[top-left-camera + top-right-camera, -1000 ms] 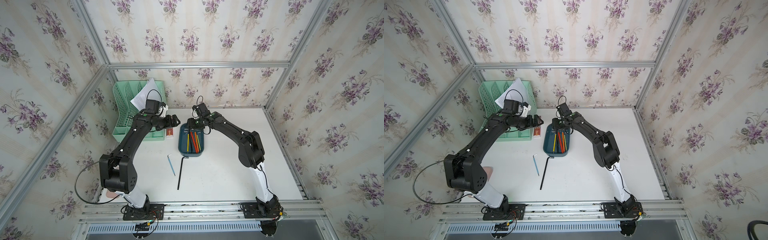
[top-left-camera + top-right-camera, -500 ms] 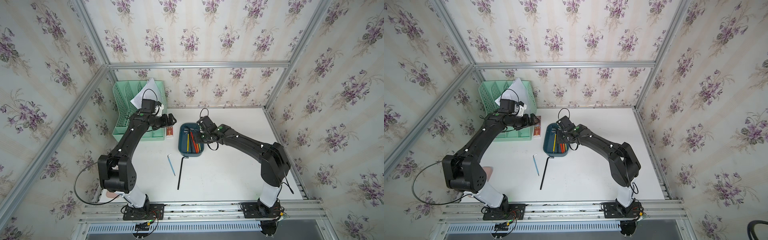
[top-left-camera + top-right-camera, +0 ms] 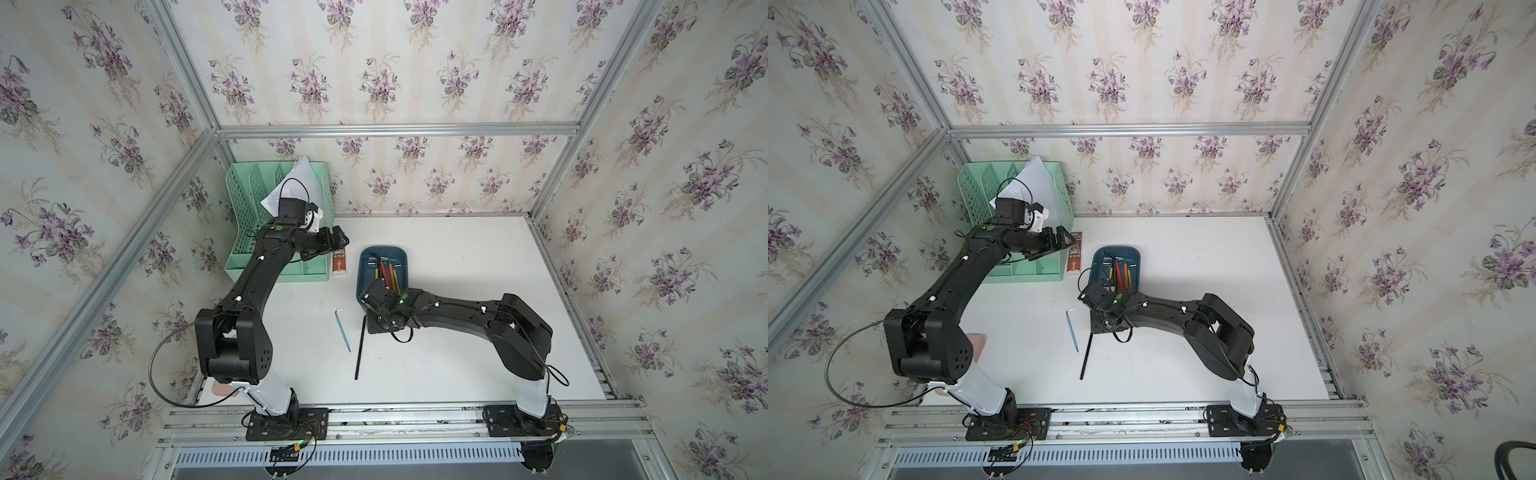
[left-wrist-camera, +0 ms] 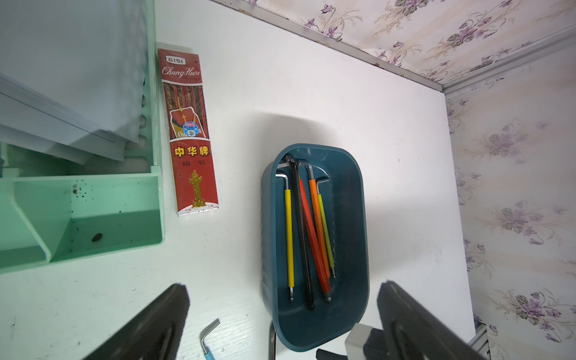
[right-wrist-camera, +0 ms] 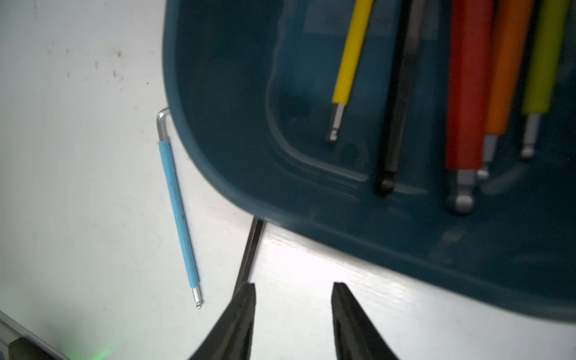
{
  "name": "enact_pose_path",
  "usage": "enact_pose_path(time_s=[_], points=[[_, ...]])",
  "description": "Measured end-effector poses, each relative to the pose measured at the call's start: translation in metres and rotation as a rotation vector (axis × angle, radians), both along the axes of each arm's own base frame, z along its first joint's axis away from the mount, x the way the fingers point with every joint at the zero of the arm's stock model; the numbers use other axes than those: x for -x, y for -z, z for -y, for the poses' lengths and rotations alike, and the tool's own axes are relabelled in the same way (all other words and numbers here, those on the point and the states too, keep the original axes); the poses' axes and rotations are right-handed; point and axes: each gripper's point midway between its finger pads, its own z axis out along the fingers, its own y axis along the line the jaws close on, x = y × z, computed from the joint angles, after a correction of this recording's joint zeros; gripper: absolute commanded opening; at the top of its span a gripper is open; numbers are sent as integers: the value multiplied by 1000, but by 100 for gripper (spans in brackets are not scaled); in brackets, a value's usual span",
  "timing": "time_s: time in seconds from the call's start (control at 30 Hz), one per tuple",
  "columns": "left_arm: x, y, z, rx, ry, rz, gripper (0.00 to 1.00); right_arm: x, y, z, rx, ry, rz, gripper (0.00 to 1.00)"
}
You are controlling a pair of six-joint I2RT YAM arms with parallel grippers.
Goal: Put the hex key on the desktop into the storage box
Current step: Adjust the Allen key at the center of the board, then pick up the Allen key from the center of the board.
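Right end effector (image 5: 292,288) is moved off the storage box (image 5: 218,131), half-open and empty, beside the black hex key (image 5: 251,249); pickup pending.

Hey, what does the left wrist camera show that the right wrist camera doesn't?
Only the left wrist view shows the red pencil box and the green organizer holding paper. Only the right wrist view shows the whole blue hex key lying on the desktop. Both show the storage box holding coloured hex keys.
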Motion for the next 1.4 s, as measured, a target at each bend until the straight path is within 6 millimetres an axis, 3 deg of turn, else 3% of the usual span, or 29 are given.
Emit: enact_pose_path(time_s=[0.4,0.6,0.77,0.97,1.07,1.4], points=[[0,-1,0,6,-1,0,99,20,23,-23,77,-43,-29,50],[0,-1,1,10,-1,-2,99,18,30,-28,128,-46,-7,50],[0,-1,1,11,-1,-2,99,18,36,-13,187,-40,26,51],[0,-1,1,12,0,-2,99,28,36,41,283,-12,26,51],[0,-1,2,15,1,-3,99,36,33,58,296,-12,17,51],[1,-1,2,21,-1,-6,99,34,39,48,251,-14,-41,46]])
